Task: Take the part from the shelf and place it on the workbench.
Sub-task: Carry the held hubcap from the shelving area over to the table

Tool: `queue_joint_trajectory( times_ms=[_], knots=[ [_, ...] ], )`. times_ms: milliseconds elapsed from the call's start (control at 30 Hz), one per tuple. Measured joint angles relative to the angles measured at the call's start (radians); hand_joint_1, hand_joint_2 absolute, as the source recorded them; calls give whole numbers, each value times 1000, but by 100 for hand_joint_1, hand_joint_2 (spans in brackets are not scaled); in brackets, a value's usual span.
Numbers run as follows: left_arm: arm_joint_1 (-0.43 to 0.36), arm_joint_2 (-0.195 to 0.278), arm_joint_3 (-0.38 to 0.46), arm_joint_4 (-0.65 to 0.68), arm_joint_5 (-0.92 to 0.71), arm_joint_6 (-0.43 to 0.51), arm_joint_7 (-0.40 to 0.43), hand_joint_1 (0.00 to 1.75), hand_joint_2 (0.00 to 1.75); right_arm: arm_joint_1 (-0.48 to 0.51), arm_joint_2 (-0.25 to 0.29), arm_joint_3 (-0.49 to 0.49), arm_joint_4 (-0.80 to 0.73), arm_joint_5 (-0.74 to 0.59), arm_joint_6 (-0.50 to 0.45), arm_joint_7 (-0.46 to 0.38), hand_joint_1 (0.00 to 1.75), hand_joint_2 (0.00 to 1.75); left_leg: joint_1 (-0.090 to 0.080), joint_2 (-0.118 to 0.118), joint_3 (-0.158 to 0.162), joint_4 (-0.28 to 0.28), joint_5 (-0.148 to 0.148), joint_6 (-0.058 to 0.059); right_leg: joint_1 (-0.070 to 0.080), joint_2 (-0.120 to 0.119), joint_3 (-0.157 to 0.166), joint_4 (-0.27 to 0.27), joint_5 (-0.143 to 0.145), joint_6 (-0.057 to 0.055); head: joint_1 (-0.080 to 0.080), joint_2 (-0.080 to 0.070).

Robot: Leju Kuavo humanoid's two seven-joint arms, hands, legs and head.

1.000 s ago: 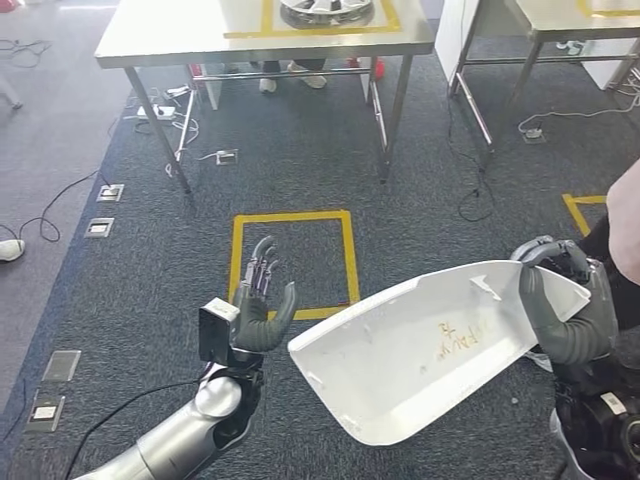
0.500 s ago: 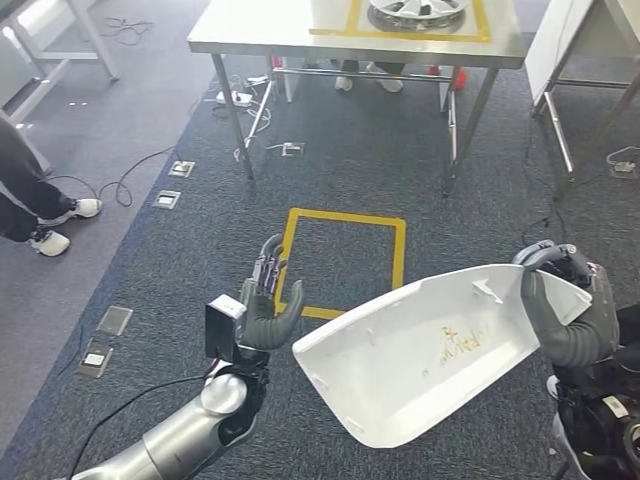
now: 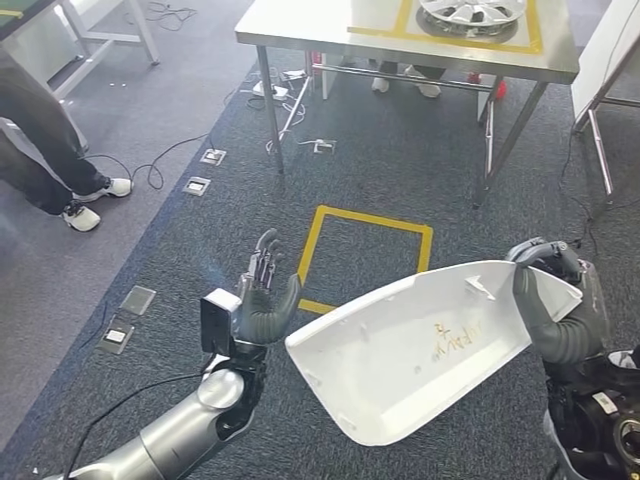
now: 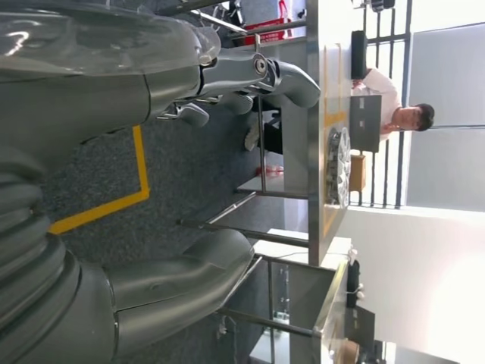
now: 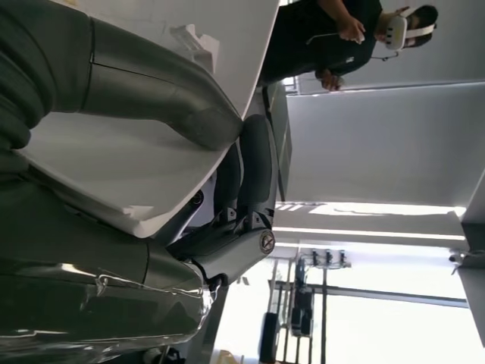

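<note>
My right hand (image 3: pixel 562 305) grips one end of a long white plastic part (image 3: pixel 407 350) with handwriting on it, holding it level over the carpet at the lower right. In the right wrist view the thumb (image 5: pixel 160 95) presses on the white part (image 5: pixel 126 163) and the fingers (image 5: pixel 251 171) wrap its edge. My left hand (image 3: pixel 263 300) is raised beside the part's near tip, fingers apart and holding nothing. The left wrist view shows the left hand's fingers (image 4: pixel 245 76) spread over the carpet. A steel workbench (image 3: pixel 302 25) stands ahead.
A silver wheel cover (image 3: pixel 472 10) lies inside yellow tape on the workbench. A yellow taped square (image 3: pixel 367 262) marks the carpet ahead. Cables and floor sockets (image 3: pixel 198 185) lie at the left. A person's legs (image 3: pixel 53 150) stand at the far left; a second table's legs (image 3: pixel 596 140) are at the right.
The whole view has swung to the left: the workbench and yellow square shifted right in the picture and a person's legs came in at the left. Both hands keep their pose.
</note>
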State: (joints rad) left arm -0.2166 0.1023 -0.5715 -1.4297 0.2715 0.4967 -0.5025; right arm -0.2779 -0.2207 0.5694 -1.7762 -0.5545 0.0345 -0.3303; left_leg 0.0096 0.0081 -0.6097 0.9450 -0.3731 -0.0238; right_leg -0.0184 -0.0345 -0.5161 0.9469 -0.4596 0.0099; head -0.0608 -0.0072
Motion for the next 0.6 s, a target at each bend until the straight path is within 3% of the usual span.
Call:
queue_joint_trajectory(
  times_ms=[167,333,600],
  knots=[
    [-1,0,-1,0,3,0,0,0,175,0,0,2,0,2,-5,4,175,175,-3,-1,0,1,-3,11,-2,-1,6,-13,5,14,4,0],
    [-2,0,-1,0,12,0,7,0,175,1,0,10,3,62,-47,36,175,175,-3,0,0,1,-3,13,-2,0,7,-16,7,23,3,0],
    [-12,-4,-2,1,7,10,3,0,175,3,1,44,21,141,-97,43,175,175,-3,0,0,0,-2,14,1,0,7,-16,7,26,3,0]
  ],
)
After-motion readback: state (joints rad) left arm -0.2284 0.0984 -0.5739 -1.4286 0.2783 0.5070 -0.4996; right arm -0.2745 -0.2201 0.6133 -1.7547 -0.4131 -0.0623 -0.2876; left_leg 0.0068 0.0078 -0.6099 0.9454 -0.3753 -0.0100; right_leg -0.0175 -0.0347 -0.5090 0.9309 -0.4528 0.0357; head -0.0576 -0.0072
